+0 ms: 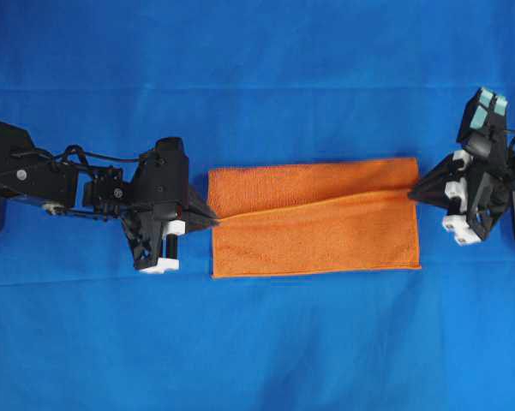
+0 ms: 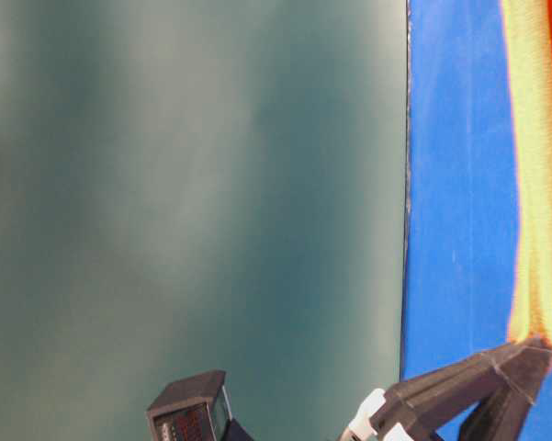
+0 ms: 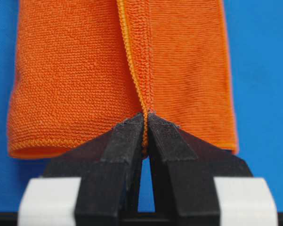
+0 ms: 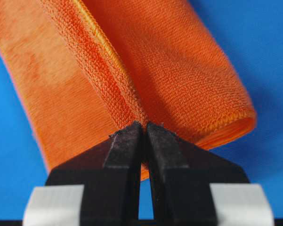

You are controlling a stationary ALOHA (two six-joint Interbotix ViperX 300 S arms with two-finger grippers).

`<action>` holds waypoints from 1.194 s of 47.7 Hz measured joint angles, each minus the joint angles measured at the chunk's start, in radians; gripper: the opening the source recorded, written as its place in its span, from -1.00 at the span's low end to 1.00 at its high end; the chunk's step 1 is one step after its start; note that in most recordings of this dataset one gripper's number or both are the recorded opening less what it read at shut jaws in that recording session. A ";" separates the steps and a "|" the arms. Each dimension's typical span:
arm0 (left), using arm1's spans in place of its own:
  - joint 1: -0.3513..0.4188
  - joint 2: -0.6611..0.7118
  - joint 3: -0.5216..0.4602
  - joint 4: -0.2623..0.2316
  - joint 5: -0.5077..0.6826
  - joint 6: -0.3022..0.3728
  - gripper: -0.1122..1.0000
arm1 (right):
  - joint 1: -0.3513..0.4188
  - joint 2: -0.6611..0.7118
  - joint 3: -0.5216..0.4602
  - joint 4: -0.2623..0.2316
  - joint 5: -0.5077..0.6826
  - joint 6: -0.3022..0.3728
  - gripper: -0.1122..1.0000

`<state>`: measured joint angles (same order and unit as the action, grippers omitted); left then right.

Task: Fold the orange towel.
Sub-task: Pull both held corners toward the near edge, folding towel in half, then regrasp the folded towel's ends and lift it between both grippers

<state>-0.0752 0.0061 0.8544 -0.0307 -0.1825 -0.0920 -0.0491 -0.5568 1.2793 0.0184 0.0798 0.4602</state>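
No legible text, label, brand, number or sign anywhere in these views.

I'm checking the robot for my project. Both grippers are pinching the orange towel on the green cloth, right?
Almost. Both the left gripper and the right gripper are shut on the towel, but the cloth under it is blue, not green. The overhead view shows it.
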 measured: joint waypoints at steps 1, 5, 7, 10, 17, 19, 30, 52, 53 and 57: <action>-0.005 0.002 0.000 0.000 0.000 -0.006 -0.78 | 0.011 0.003 0.000 -0.002 0.000 0.009 -0.74; -0.020 0.011 -0.003 -0.002 0.000 -0.018 -0.78 | 0.041 0.012 0.000 0.000 0.002 0.037 -0.74; -0.025 0.020 -0.006 -0.002 -0.003 -0.018 -0.78 | 0.055 0.017 0.000 0.000 0.005 0.048 -0.74; -0.031 0.029 -0.009 -0.002 0.000 -0.018 -0.78 | 0.072 0.028 0.000 0.000 0.009 0.064 -0.74; -0.032 0.046 -0.014 0.000 0.000 -0.020 -0.78 | 0.100 0.052 -0.005 -0.002 0.012 0.097 -0.74; -0.032 0.049 -0.014 0.000 0.000 -0.020 -0.78 | 0.107 0.058 -0.006 -0.002 0.012 0.104 -0.74; -0.034 0.048 -0.014 0.000 0.000 -0.018 -0.78 | 0.172 0.103 -0.025 0.000 0.008 0.156 -0.74; -0.034 0.049 -0.014 0.000 0.021 -0.017 -0.31 | 0.249 0.204 -0.072 0.003 0.008 0.276 -0.70; -0.034 0.049 -0.014 0.000 0.021 -0.017 -0.24 | 0.249 0.207 -0.074 0.003 0.008 0.276 -0.64; -0.032 0.048 -0.014 0.000 0.021 -0.014 0.01 | 0.250 0.212 -0.086 0.002 0.006 0.276 -0.18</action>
<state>-0.1074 0.0537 0.8406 -0.0307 -0.1611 -0.1058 0.2010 -0.3451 1.1934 0.0199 0.0859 0.7363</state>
